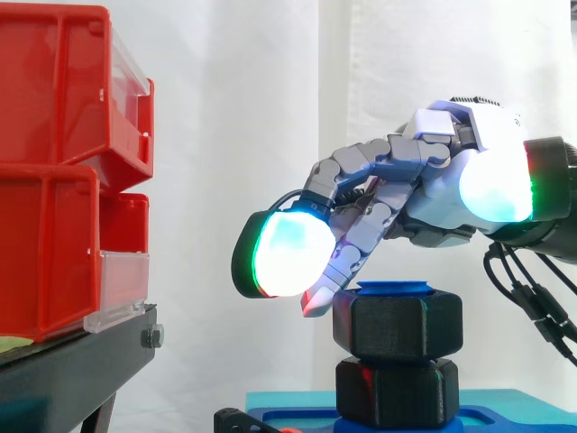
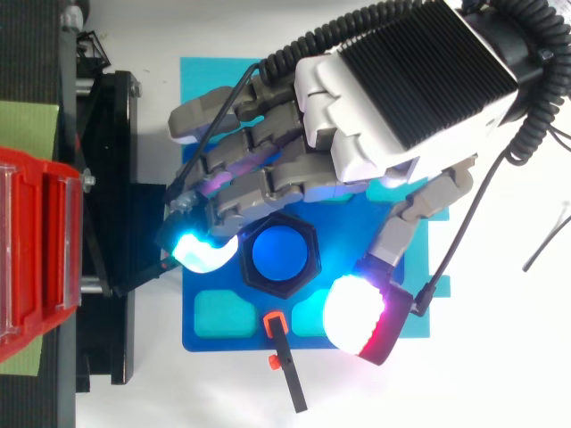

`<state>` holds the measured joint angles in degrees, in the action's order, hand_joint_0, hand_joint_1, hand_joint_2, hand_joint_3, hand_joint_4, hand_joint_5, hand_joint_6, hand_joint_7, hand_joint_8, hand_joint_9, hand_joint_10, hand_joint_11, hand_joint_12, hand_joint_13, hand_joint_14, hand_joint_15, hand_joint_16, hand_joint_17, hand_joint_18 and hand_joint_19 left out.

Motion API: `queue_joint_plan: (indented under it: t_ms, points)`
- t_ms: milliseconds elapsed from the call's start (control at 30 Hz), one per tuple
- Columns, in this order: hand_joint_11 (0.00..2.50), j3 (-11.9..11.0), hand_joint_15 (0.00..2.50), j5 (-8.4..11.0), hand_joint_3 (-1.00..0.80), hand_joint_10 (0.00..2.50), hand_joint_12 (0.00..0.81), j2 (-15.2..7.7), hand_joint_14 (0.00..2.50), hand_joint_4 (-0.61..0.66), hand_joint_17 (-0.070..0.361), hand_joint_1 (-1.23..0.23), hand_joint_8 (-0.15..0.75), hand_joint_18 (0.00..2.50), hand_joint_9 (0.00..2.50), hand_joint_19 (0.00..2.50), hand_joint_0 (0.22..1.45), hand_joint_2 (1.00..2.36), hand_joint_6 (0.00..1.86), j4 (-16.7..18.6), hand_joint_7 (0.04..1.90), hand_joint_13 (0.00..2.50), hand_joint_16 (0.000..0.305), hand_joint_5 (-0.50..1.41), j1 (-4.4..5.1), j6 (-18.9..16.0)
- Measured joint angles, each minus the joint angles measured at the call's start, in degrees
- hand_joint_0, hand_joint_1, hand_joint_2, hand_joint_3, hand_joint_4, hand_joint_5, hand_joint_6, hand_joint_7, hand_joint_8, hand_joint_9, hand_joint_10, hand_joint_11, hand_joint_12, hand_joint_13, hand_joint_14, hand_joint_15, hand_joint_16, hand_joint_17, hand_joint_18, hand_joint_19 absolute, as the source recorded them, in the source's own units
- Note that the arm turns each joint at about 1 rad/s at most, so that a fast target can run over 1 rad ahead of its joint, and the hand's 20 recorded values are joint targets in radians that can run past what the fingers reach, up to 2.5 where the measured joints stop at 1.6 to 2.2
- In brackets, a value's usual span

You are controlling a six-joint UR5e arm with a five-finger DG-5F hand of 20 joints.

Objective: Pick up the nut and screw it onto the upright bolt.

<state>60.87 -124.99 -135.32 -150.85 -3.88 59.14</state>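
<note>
Looking across, we see open room between the red bins (image 1: 54, 171), left, and the nut (image 1: 398, 325); the hand (image 2: 401, 80) spreads over it, one fingertip (image 2: 203, 251) beside its left edge.

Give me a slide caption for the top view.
Hand over the black hex nut on the blue bolt, a glowing fingertip at the nut's edge.

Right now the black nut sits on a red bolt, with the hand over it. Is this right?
Not quite: the bolt is blue, not red. The top view shows its blue end inside the black nut, with the hand over it.
</note>
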Motion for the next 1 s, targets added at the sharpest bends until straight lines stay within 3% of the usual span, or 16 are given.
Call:
queue_joint_plan:
  t_ms: [233,567,1000]
  points:
    - [0.0,0.0,0.0,0.01,-0.5,0.0,0.403,0.0,0.0,0.28,0.144,-0.43,0.323,0.25,0.92,0.0,0.48,1.0,0.5,0.1,0.65,0.6,0.064,-0.1,0.08,0.1]
    - [0.0,0.1,0.0,-0.11,-0.5,0.0,0.4,-0.5,0.0,0.15,0.147,-0.45,0.29,0.22,0.77,0.0,0.47,1.0,0.5,0.3,0.51,0.54,0.065,-0.18,-0.08,0.9]
    - [0.0,0.6,0.0,-0.14,-0.5,0.0,0.4,-0.6,0.0,0.22,0.147,-0.44,0.289,0.15,0.69,0.0,0.47,1.0,0.5,0.3,0.56,0.49,0.065,-0.14,-0.29,1.9]
